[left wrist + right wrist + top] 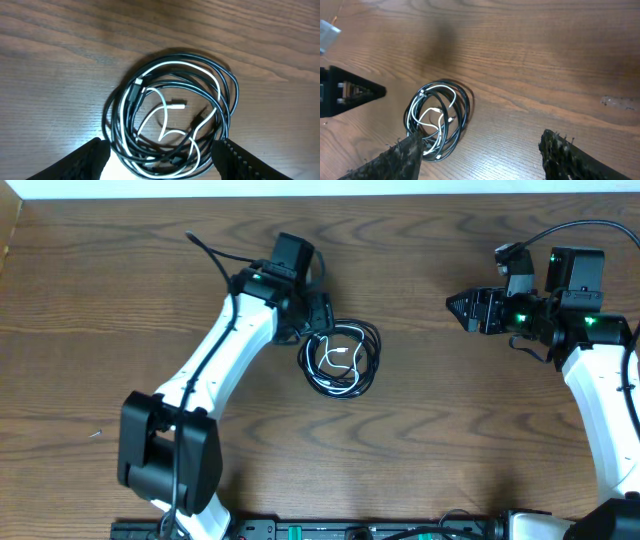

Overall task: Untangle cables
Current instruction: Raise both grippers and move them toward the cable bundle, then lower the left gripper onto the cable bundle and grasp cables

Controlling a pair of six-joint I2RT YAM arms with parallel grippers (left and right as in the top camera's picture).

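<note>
Black cable [111, 125] and white cable [172, 65] lie coiled together mid bench [450, 440]. Left gripper [160, 145] hovers at their far side, jaws wide and empty, likely straddling them to grab. Right gripper [481, 142], also wide and empty, waits near the right edge

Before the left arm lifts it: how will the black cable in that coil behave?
Likely floppy: the black cable lies in loose, uneven loops, so it should sag, not hold shape. Probably light, being thin. Lifting it may drag the white cable along, since both wind through one coil.
</note>
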